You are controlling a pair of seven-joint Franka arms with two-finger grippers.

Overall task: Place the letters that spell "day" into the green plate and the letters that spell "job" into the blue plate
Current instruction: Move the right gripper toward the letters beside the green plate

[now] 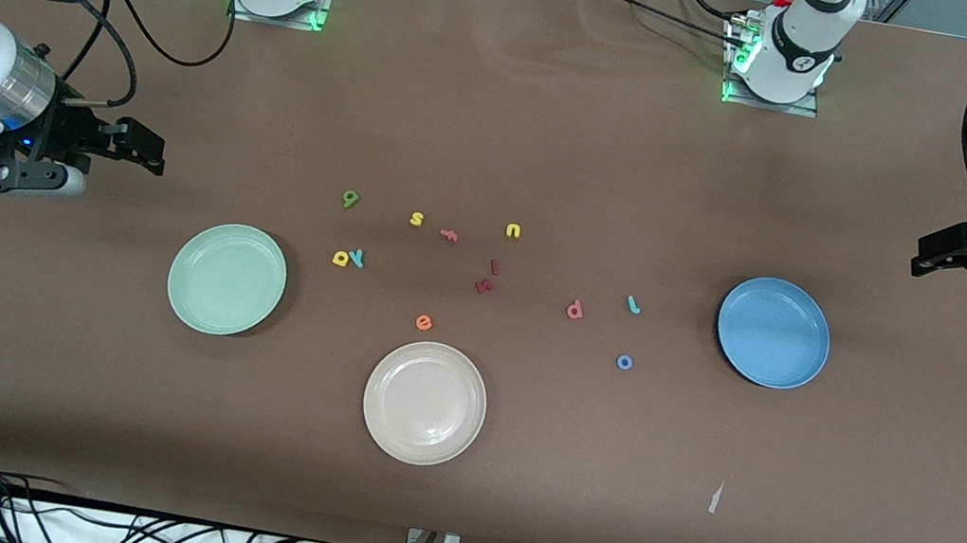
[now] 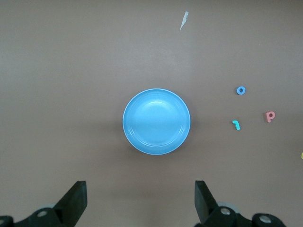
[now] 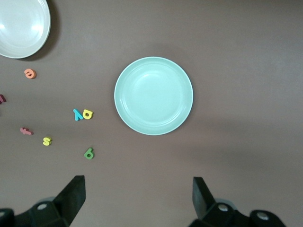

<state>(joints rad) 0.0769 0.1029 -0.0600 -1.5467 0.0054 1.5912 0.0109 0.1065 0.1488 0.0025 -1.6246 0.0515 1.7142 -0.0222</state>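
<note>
The green plate (image 1: pixel 226 278) (image 3: pixel 153 95) lies toward the right arm's end and holds nothing. Beside it lie the yellow letter (image 1: pixel 340 258) and the teal "y" (image 1: pixel 357 258), touching, with the dark green letter (image 1: pixel 350 199) farther from the camera. The blue plate (image 1: pixel 772 332) (image 2: pixel 156 121) lies toward the left arm's end, also bare. Near it are the teal hook (image 1: pixel 633 304), the blue "o" (image 1: pixel 624 362) and the salmon letter (image 1: pixel 574 310). My right gripper (image 1: pixel 142 148) (image 3: pixel 139 196) and left gripper (image 1: pixel 931 257) (image 2: pixel 140 198) hang open over bare table at their own ends.
A cream plate (image 1: pixel 424 402) lies nearest the camera, mid-table, with an orange "e" (image 1: pixel 424 322) just above it. A yellow "s" (image 1: pixel 416 219), a yellow "u" (image 1: pixel 512 231), a salmon "f" (image 1: pixel 449 235) and dark red pieces (image 1: pixel 487 278) lie between the plates.
</note>
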